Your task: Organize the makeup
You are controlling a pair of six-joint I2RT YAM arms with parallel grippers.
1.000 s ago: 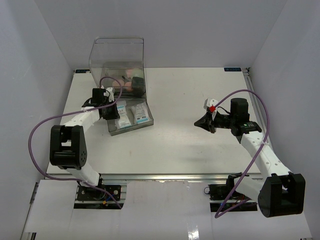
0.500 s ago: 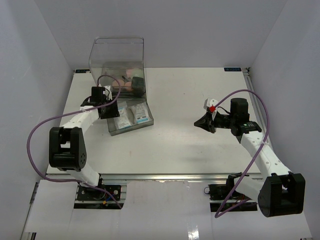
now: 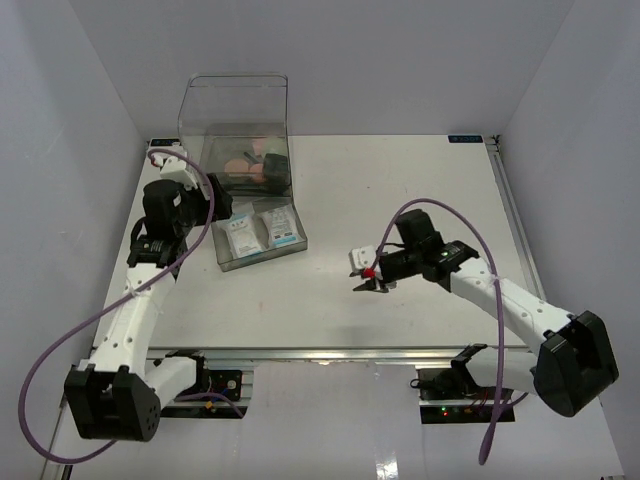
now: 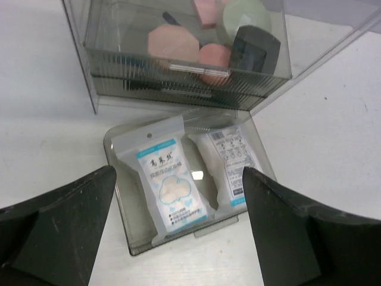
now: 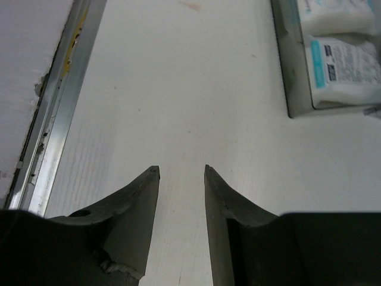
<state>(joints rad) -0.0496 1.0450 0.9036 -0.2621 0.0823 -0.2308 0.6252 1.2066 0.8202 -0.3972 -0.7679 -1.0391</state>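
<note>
Straight ahead of the left jaws, which are spread wide and hold nothing, the makeup [image 4: 178, 44] sits in the upper compartment of the clear box [image 4: 178, 77] — pink discs [image 4: 166, 43], a pale green disc [image 4: 247, 15] and a black compact [image 4: 255, 47], bunched close together. Between those jaws and the box lies a shallow tray [image 4: 113, 143] holding two white packets [image 4: 169, 182]. The right jaws — partly parted, empty — hover over the desk [image 5: 178, 89] well apart from the box, so the left arm looks the nearer for any further reach.

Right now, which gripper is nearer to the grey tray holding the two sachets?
Left. The left gripper hangs open right by the tray; the right gripper sits over bare table well off to its right.
</note>
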